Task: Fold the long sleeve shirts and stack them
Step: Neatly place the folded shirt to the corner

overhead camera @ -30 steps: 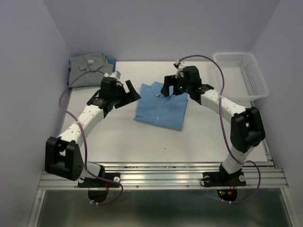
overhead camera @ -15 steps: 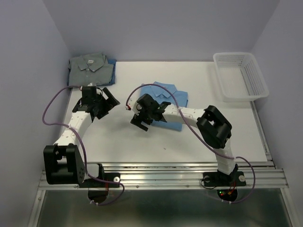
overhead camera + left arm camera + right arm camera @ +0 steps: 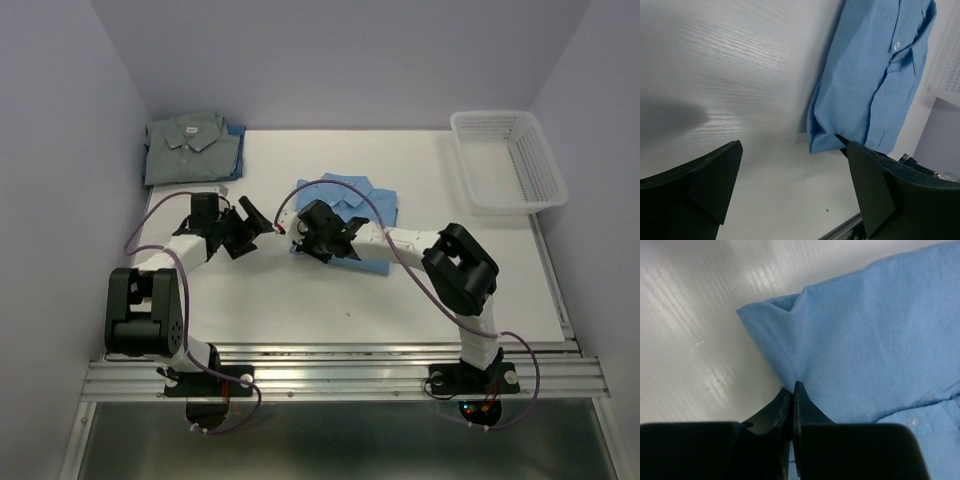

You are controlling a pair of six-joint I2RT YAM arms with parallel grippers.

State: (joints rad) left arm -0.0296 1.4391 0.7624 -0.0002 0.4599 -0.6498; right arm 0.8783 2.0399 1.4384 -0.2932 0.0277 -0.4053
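Between the right gripper's closed jaws sits the light blue shirt's corner; just beside, the left gripper hovers wide open, empty, arm low over the worktop.

A robot lab cell: bare lilac walls enclosing a white table on aluminium rails.

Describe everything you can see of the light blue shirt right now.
The light blue shirt looks like woven cloth, folded into a compact rectangle, button front up, with white buttons and its collar at the far end. It lies flat on the white table, near the middle. The right gripper has its jaws shut on the shirt's near left corner, where the cloth puckers slightly. The left gripper hangs open beside that corner, not touching it.
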